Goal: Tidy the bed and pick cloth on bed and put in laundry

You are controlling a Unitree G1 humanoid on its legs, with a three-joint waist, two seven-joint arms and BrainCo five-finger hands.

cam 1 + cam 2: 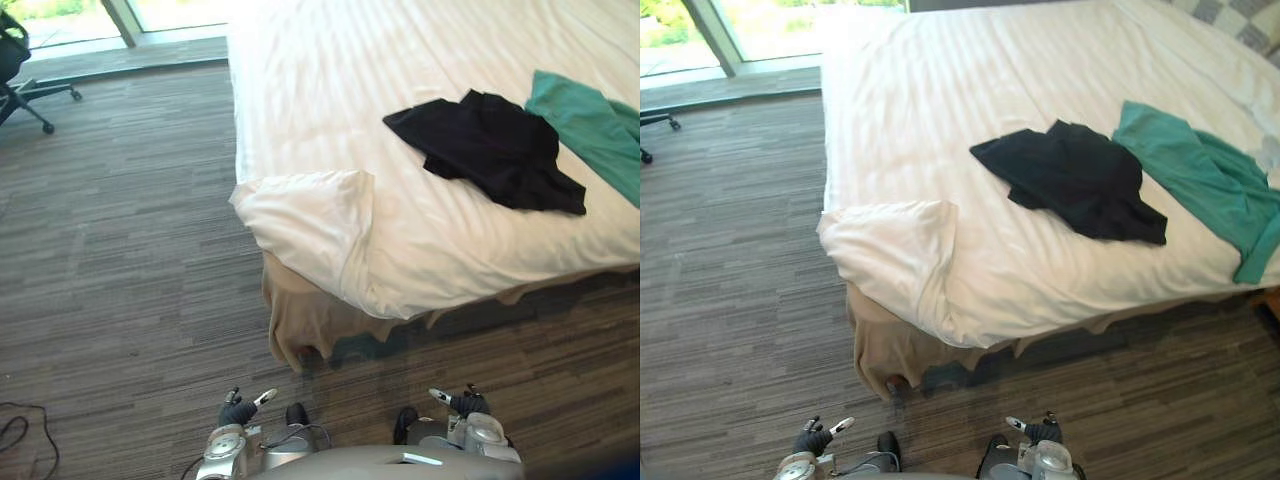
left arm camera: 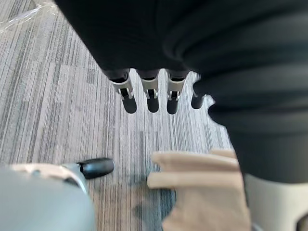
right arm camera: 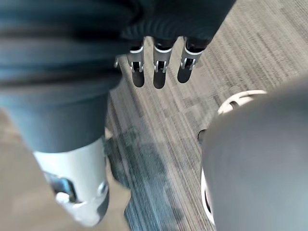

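The bed (image 1: 300, 90) stands on the carpet floor (image 1: 120, 250) and spans 12 to 3 o'clock. One cloth (image 1: 1070, 180) lies on it at 2 o'clock, and a second cloth (image 1: 1205, 180) touches that one's 3 o'clock side. At the bed's near corner a folded sheet flap (image 1: 310, 215) lies on top, with the bed skirt (image 1: 300, 325) hanging below it. An office chair (image 1: 20, 70) stands well apart at 10 o'clock, near the window (image 1: 170, 12) at 11. The left hand (image 1: 238, 410) and right hand (image 1: 465, 402) hang over the floor at 6.
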